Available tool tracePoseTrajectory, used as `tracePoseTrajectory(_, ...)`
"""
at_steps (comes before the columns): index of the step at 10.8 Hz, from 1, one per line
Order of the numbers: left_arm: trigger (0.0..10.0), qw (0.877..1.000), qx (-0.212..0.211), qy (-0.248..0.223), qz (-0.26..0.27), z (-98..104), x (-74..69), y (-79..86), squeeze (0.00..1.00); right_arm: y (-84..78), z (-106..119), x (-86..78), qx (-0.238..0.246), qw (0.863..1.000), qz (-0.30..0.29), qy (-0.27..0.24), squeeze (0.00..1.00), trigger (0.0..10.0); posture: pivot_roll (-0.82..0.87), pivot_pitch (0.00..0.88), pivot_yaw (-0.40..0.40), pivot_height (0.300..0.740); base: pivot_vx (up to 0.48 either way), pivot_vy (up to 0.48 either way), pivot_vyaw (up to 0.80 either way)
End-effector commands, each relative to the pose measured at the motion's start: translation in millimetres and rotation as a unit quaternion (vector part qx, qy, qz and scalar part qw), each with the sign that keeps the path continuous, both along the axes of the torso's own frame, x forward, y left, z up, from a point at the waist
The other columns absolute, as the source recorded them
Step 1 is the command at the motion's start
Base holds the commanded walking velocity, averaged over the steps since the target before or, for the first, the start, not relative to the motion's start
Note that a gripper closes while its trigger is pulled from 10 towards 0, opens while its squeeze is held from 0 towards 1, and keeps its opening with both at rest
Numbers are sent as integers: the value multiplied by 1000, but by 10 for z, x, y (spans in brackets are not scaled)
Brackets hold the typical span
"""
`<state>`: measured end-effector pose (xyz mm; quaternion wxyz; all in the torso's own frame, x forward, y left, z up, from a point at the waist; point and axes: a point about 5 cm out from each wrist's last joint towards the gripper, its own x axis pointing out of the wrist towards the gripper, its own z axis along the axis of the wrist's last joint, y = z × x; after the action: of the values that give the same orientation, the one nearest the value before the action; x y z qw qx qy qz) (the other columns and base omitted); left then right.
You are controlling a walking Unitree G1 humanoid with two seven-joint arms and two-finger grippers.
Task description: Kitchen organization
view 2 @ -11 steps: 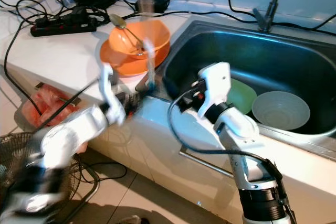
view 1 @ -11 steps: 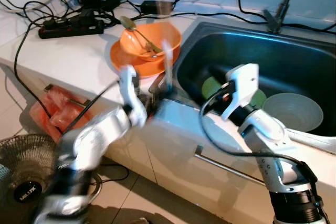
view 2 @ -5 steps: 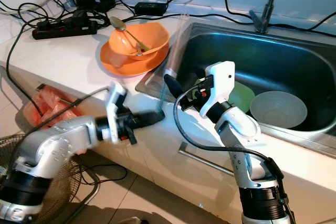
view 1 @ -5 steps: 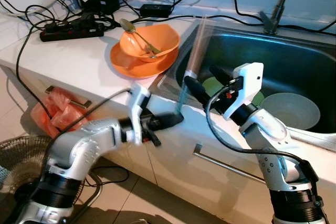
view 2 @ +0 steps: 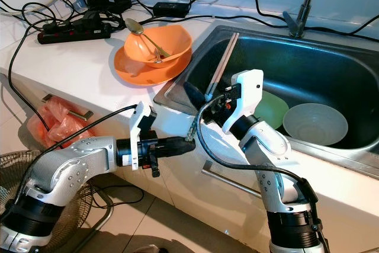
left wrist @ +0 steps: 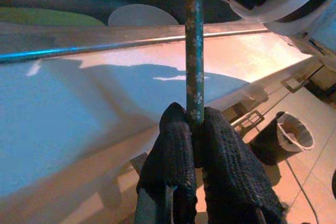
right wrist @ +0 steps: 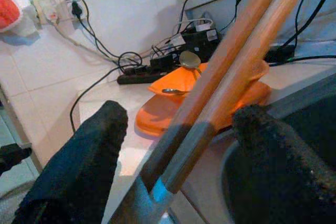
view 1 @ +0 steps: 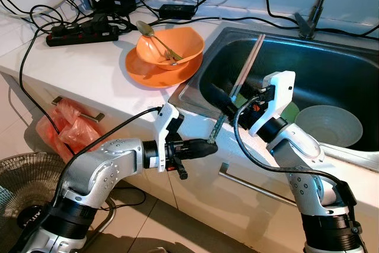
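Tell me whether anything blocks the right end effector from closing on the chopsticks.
Nothing visible does. The chopsticks pass between the open fingers of the right end effector over the sink's front rim. The left end effector already pinches their lower end, at the counter edge.

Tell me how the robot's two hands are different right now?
The left hand is shut tight on the low, patterned end of the chopsticks, while the right hand is open, its fingers spread either side of them without squeezing. The left hand sits in front of the counter edge; the right hand is up at the sink rim. Both have black fingers and both are at the same chopsticks.
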<state>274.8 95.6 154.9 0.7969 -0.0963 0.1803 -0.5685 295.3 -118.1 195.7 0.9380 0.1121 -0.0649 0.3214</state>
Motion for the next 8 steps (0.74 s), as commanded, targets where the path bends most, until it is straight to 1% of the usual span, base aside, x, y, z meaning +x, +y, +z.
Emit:
tracePoseTrajectory(1,0,1000,6,-11,8,33,41,52,0,-15,8,9,4,1000,-2,6,0,0,56,48,116,740,0,0,0)
tracePoseTrajectory(3,0,1000,10,-16,25,38,99,137,0,-23,-6,5,11,1000,-2,13,0,0,58,48,118,740,0,0,0)
tracePoseTrajectory(4,0,999,10,-15,26,37,106,153,0,-24,-9,7,14,1000,-2,14,0,0,60,47,119,740,0,0,0)
tracePoseTrajectory(7,0,999,12,-16,27,16,123,167,0,-36,-23,15,27,999,1,24,0,0,60,42,119,740,0,0,0)
tracePoseTrajectory(8,0,999,12,-15,27,5,126,163,0,-28,-34,8,36,999,12,33,0,0,59,40,117,740,0,0,0)
